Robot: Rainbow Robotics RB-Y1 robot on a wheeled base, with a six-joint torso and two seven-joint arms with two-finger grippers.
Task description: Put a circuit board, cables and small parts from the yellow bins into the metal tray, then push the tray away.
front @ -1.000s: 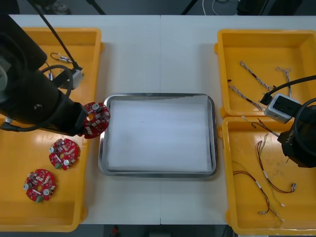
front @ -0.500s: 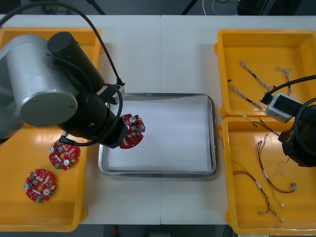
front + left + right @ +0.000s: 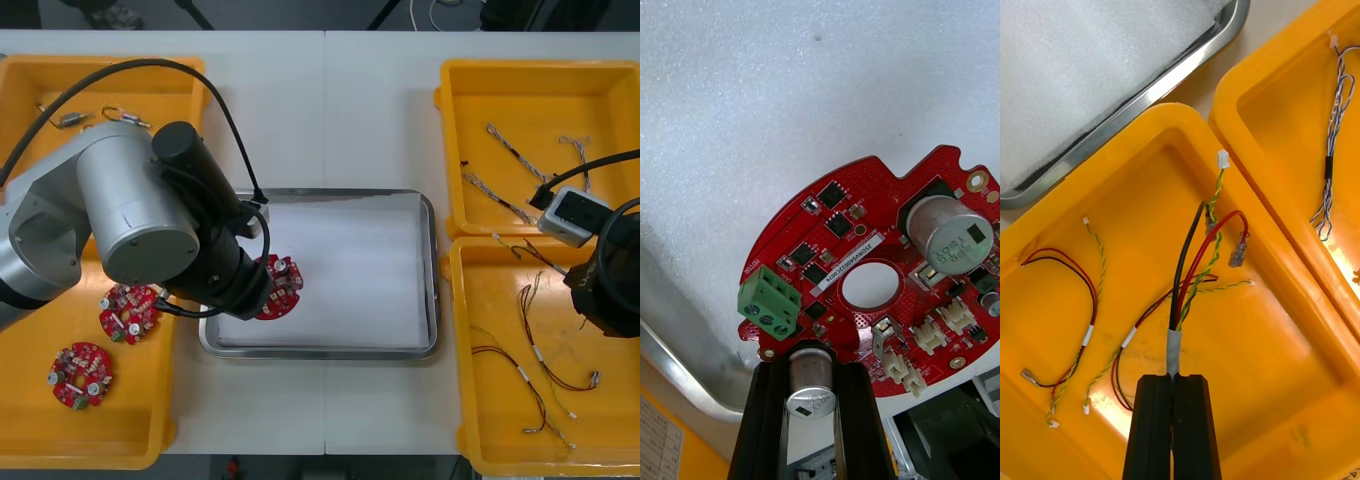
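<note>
left wrist view: left gripper (image 3: 811, 358) clamped on circuit board (image 3: 857, 247) by its silver capacitor, just over metal tray (image 3: 330, 351) liner, left side. best lower w/ board flat, then let go. right gripper (image 3: 1171, 386) pinches red and yellow cable (image 3: 1180, 307) over yellow bin (image 3: 1285, 352).

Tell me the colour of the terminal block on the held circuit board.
The terminal block is green; the left wrist view shows it best.

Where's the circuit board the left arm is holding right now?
Front view, robot's left: the red circuit board is clamped in the left gripper over the near-left corner of the metal tray.
</note>
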